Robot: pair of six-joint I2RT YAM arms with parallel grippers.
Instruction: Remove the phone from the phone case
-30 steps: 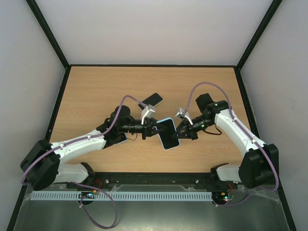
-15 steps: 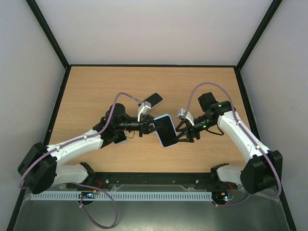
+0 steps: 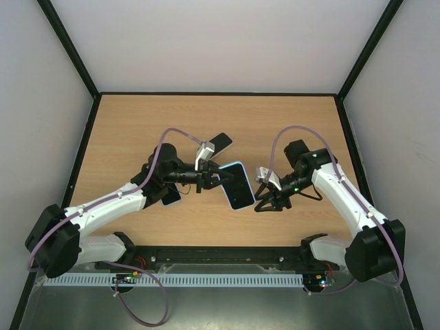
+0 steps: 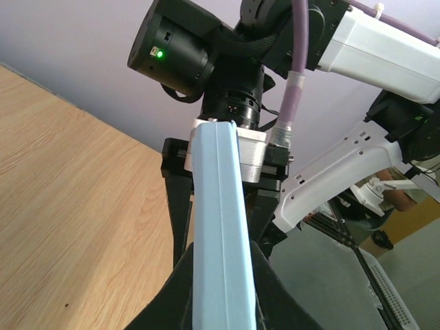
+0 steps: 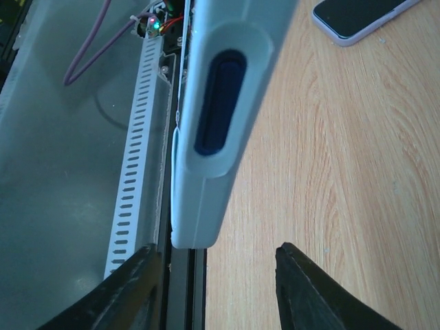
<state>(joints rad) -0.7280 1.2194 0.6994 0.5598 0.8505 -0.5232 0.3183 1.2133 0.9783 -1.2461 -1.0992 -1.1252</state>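
Note:
The phone sits in its light-blue phone case (image 3: pixel 236 185), screen up, held above the table's middle. My left gripper (image 3: pixel 216 180) is shut on the case's left end. In the left wrist view the case's blue edge (image 4: pixel 218 227) runs up from between the black fingers (image 4: pixel 275 302). My right gripper (image 3: pixel 261 201) stands open just right of the case and does not touch it. In the right wrist view the case (image 5: pixel 220 124) hangs ahead of the open right gripper (image 5: pixel 220 282), with a gap between its end and both fingers (image 5: pixel 309 289).
A second phone (image 3: pixel 218 143) with a dark screen lies on the wooden table (image 3: pixel 137 130) behind the held one. A dark flat object lies under the left arm; it also shows as the phone (image 5: pixel 361 15) in the right wrist view. A slotted rail (image 3: pixel 206 280) runs along the near edge.
The right gripper opened, let go of the case and drew back towards the near right. The left gripper kept its hold and shifted the cased phone slightly back and left.

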